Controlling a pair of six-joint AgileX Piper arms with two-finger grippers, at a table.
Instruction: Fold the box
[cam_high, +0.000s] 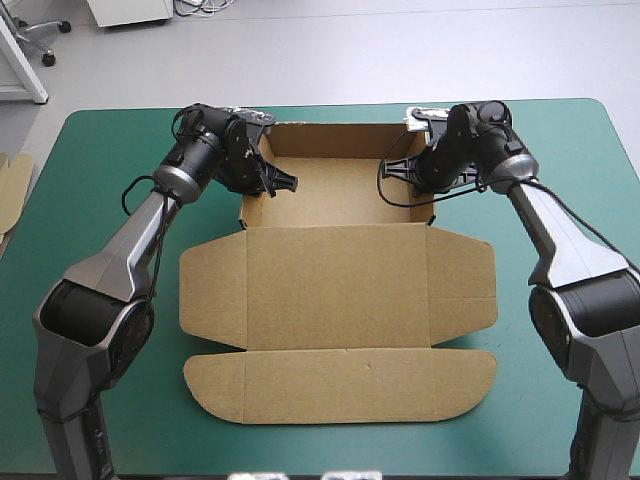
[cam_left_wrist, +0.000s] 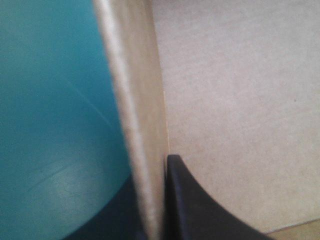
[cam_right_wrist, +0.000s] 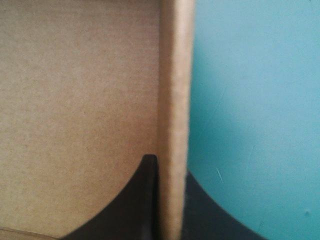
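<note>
The brown box (cam_high: 340, 285) lies as an open tray at the far middle of the table, its lid and flaps spread flat toward the near edge. My left gripper (cam_high: 268, 181) is shut on the tray's left wall (cam_left_wrist: 140, 115), one black finger inside (cam_left_wrist: 195, 210) and one outside. My right gripper (cam_high: 408, 171) is shut on the right wall (cam_right_wrist: 175, 115) in the same way, its inner finger (cam_right_wrist: 135, 200) over the tray floor. Both walls stand upright between the fingers, seen edge-on in the wrist views.
The teal-green cover (cam_high: 100, 150) shows on every side of the box. An edge of more brown board (cam_high: 12, 190) lies at the table's left edge. The lid's rounded front flap (cam_high: 340, 385) reaches close to the near edge.
</note>
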